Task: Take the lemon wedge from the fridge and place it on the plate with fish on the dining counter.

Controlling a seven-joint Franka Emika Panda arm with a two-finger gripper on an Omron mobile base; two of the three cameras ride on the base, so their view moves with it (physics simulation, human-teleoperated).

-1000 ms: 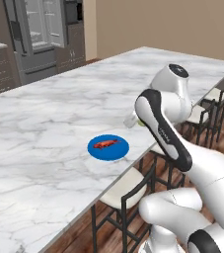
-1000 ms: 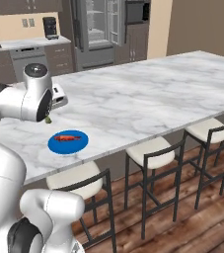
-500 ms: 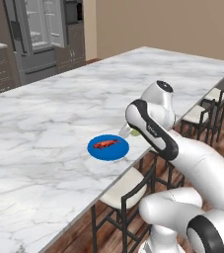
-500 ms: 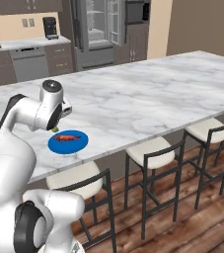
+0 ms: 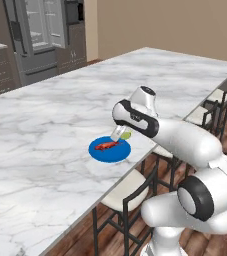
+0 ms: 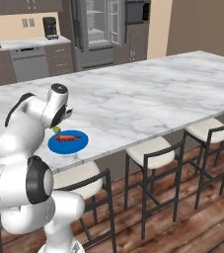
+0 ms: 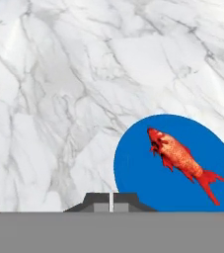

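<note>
Here my end effector (image 5: pixel 121 135), closed on the lemon wedge (image 5: pixel 126 134), hangs at the blue plate's (image 5: pixel 110 151) rim on the marble surface (image 5: pixel 45 135).

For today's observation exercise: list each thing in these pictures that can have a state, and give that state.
fridge: doors open.
fingers: shut on the lemon wedge.
lemon wedge: held over the plate's edge.
plate: on the dining counter, bearing the fish.
stools: tucked at the counter's edge.
</note>
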